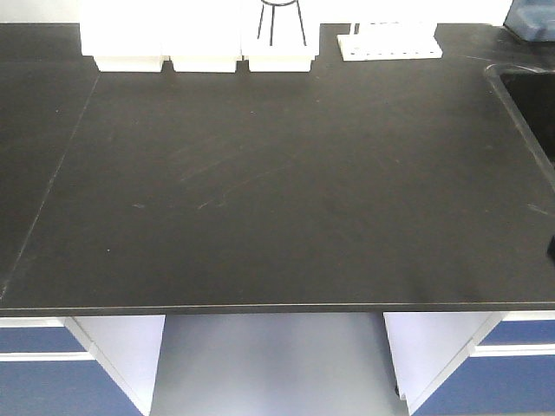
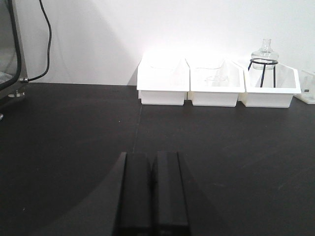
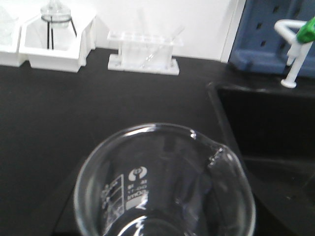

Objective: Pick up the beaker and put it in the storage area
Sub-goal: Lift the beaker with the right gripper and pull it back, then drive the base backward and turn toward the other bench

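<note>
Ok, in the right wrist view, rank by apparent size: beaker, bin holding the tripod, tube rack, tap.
Beaker, largest, but nearest the lens.
Bin and tube rack look alike, no ranking.
Tap, smallest.

Beaker (image 3: 165,182): base cut by frame bottom, print blurred, unreadable. Sink (image 1: 533,100) at counter's right edge cropped by frame. White bins (image 1: 204,39) along counter's back edge: tops cropped, blown out.

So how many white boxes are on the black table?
3, side by side at the back edge: the left box, the middle box, and the right box, holding a glass flask on a black stand. More could be hidden off-frame.
</note>
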{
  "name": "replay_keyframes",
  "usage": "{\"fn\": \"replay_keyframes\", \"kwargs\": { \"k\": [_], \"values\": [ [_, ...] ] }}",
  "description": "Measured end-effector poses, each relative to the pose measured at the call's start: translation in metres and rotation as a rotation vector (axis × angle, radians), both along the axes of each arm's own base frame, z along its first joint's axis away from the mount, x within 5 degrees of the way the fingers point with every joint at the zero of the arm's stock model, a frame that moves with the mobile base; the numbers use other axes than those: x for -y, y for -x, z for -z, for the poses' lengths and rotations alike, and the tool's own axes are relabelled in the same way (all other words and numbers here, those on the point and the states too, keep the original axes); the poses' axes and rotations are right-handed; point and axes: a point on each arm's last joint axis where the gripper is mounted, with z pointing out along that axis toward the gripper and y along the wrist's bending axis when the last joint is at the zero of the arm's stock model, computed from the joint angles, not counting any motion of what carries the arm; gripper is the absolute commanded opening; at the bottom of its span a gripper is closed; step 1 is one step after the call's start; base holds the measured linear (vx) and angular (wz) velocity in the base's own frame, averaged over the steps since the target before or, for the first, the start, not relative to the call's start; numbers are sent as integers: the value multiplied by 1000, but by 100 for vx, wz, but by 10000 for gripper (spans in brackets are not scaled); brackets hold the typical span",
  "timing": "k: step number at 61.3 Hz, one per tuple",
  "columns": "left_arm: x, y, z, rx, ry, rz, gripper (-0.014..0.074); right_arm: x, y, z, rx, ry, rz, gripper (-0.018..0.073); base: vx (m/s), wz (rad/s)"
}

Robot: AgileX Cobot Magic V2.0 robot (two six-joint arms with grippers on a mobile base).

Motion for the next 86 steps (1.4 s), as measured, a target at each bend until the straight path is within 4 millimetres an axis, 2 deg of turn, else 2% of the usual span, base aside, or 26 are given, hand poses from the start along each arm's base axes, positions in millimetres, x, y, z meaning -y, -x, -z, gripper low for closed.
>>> {"fn": "replay_keyframes", "kwargs": {
  "k": [6, 86],
  "values": [
    [0, 0, 0, 0, 0, 0, -8, -1, 0, 6, 15, -6, -5, -1, 0, 0],
    [0, 0, 0, 0, 0, 0, -8, -1, -1, 4, 40, -8, -9, -1, 0, 0]
  ]
}}
